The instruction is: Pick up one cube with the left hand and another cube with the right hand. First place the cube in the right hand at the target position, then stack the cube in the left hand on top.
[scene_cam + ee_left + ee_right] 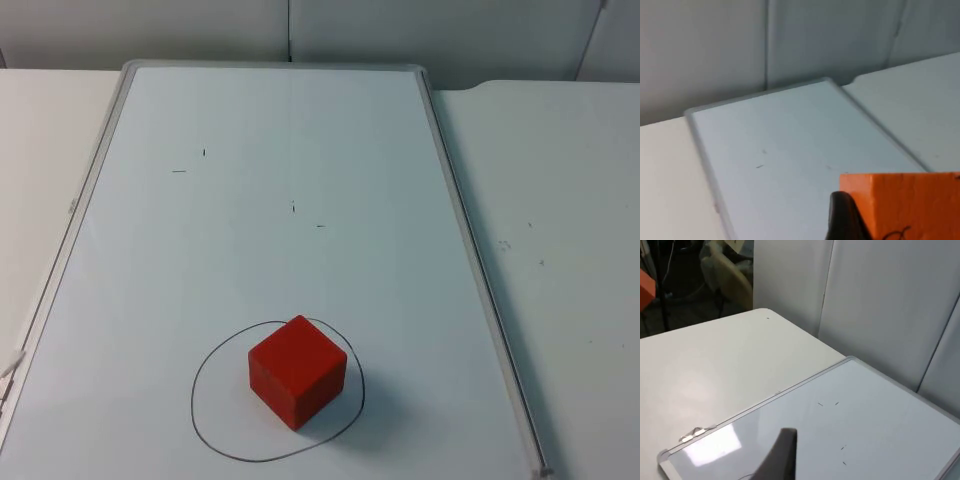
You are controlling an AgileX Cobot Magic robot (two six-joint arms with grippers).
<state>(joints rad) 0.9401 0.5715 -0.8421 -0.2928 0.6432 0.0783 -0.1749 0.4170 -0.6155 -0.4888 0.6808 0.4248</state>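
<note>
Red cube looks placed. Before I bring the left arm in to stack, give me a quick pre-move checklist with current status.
1. Red cube down on the whiteboard: ok.
2. Red cube inside the drawn circle: ok, though it sits toward the circle's right side.
3. Red cube's top face free for stacking: ok, nothing rests on it.
4. Left gripper carrying the orange cube: ok, the cube sits against its fingertip in the left wrist view.
5. Right gripper away from the red cube: ok, its wrist view looks over bare board.
6. Orange cube squared with the red cube: cannot tell.

Whiteboard [200,260] (a few pen ticks) lies on white table [560,200].
</note>
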